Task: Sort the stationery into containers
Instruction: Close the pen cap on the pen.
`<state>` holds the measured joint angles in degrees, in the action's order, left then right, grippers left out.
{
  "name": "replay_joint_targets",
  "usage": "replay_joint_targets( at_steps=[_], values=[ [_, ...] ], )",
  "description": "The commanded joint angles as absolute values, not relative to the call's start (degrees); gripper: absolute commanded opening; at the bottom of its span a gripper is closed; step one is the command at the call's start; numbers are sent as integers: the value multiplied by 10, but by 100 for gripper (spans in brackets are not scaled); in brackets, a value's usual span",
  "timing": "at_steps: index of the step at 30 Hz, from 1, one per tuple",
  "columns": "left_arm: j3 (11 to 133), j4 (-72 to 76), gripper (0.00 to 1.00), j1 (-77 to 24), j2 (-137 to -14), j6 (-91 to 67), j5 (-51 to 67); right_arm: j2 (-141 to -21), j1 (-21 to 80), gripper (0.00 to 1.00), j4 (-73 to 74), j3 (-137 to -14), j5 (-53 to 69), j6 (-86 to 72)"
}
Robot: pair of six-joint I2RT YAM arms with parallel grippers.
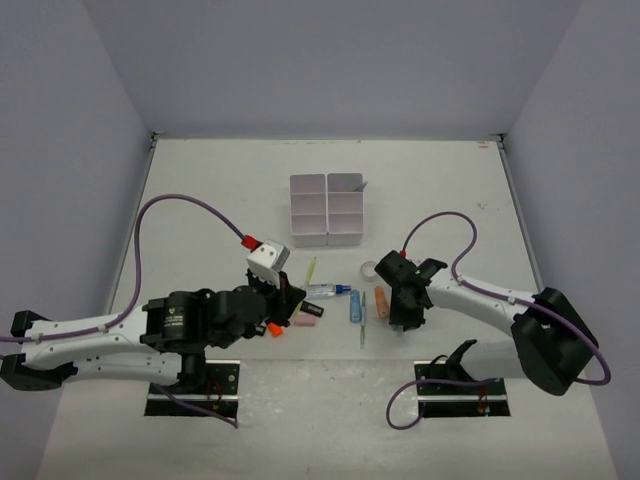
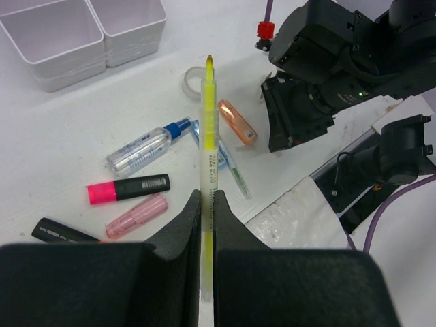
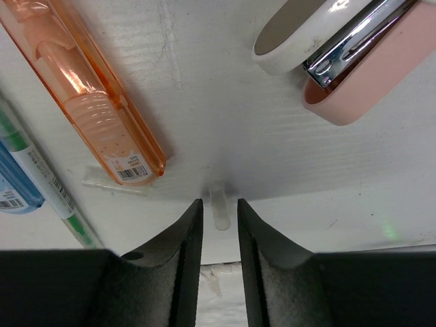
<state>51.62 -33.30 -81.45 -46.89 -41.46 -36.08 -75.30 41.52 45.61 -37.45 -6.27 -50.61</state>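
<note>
left gripper (image 2: pixel 208 201): clamped on thin yellow pen (image 2: pixel 209 129), over table's (image 1: pixel 200 180) near-middle | right gripper (image 3: pixel 216 203): jaws slightly apart astride small clear plastic stub (image 3: pixel 219 212) | risk: tail-held pen could pivot, missing white compartment tray (image 1: pixel 310 238)

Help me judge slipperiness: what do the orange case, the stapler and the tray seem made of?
Orange case: see-through glossy plastic; its contents show through. Stapler: matte pink and white plastic, probably, with a shiny metal strip that mirrors light. Tray: white smooth plastic by its look.

A white table (image 1: pixel 200 180) sits enclosed by plain pale lavender walls (image 1: pixel 320 60).
</note>
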Motion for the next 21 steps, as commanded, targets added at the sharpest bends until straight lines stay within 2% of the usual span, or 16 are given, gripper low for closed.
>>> replay_joint_targets(
  at_steps=[1,5,14,21],
  values=[
    [514,-301,0,-815,-461,-388,-355,-749,418,25,455,-392,-63,-521],
    [514,-291,0,-816,-460,-376,-352,-765,417,20,462,-404,-55,-516],
    [520,-289,0,-815,-439,-353,-355,-809,418,19,483,-429,-36,-502],
    [526,-294,0,-815,-430,-343,-364,-821,418,13,491,-436,-32,-509]
  ],
)
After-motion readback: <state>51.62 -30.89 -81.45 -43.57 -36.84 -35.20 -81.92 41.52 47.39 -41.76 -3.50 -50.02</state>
